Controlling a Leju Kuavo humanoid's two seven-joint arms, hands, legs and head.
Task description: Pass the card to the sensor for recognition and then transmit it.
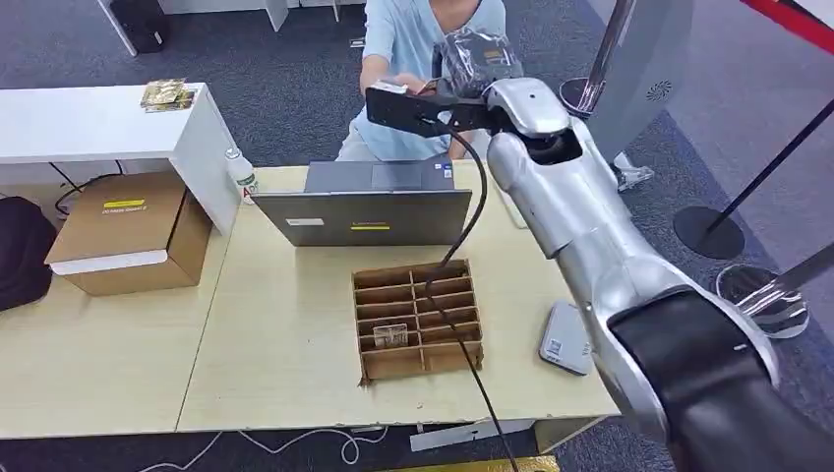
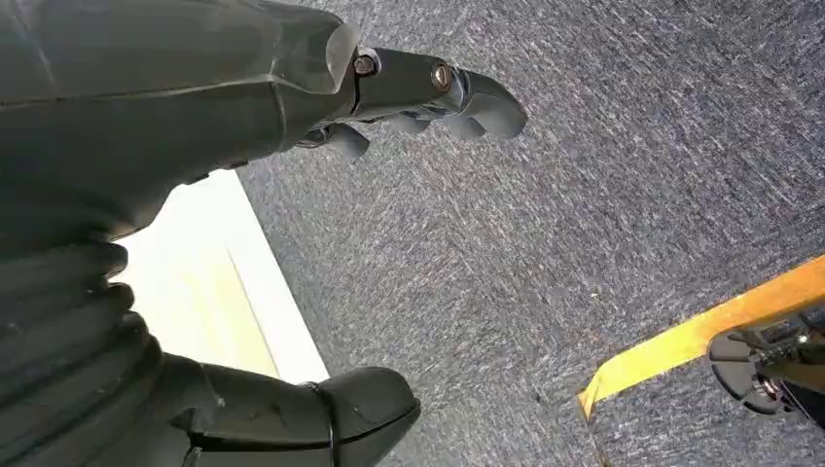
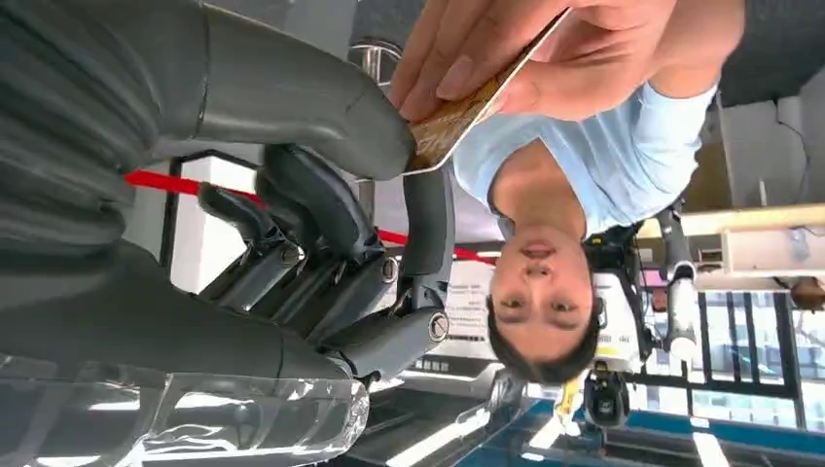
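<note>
Nearest the robot, the left hand [image 2: 389, 107] hangs low beside the desk's [image 2: 209, 292] edge over grey carpet, its fingers open and extended with nothing in them. On the desk [image 1: 285, 334] just ahead sits a brown cardboard divider tray [image 1: 418, 317] with a card-like item in one of its cells, and a flat silver device [image 1: 564, 339] that I take to be the sensor lies near the right edge. Beyond the tray stands a grey laptop [image 1: 364, 205], with a cardboard box [image 1: 130, 231] off to the left.

Farthest out, the right arm reaches over the laptop toward a person in a light blue shirt [image 1: 418, 44]. In the right wrist view the right hand [image 3: 370, 195] pinches the card [image 3: 457, 115] between its thick thumb and a dark finger, while the person's hand [image 3: 516, 58] grips the same card from the other end. So the card is held by both at once.

By my judgement, the scan is likely done and the handover is in progress. The next move calls for loosening the thumb's pinch so the person can draw the card free, with the arm kept steady until the card is clear.
</note>
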